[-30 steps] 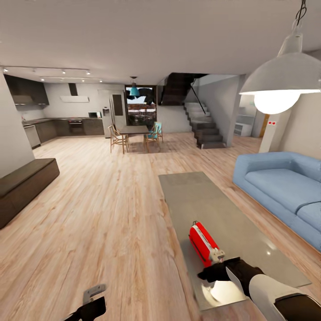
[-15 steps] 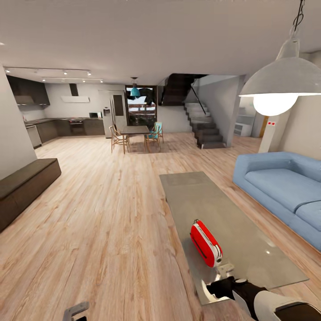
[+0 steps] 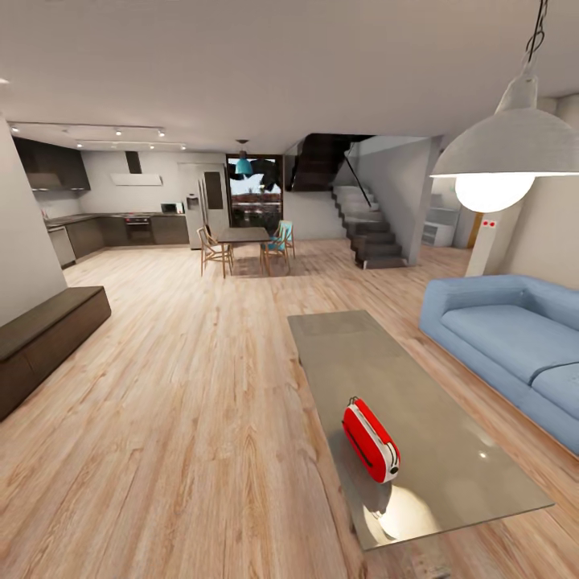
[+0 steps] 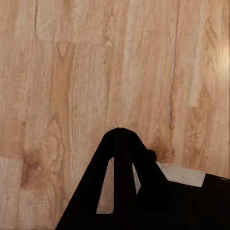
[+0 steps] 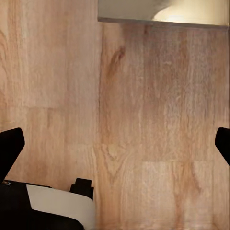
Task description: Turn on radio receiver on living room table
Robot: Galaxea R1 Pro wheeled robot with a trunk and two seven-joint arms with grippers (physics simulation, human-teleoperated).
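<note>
I see the radio receiver (image 3: 371,441) standing on edge near the close end of the grey coffee table (image 3: 450,450), blue sofa (image 3: 515,338) beyond. My left gripper (image 4: 120,130) is pinched closed over plank floor (image 4: 72,72); my right gripper (image 5: 115,141) is spread wide.

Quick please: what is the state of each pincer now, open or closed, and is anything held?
Left pincer: closed, tips together, holding nothing, above the wood floor.
Right pincer: open, fingers wide apart, holding nothing.
</note>
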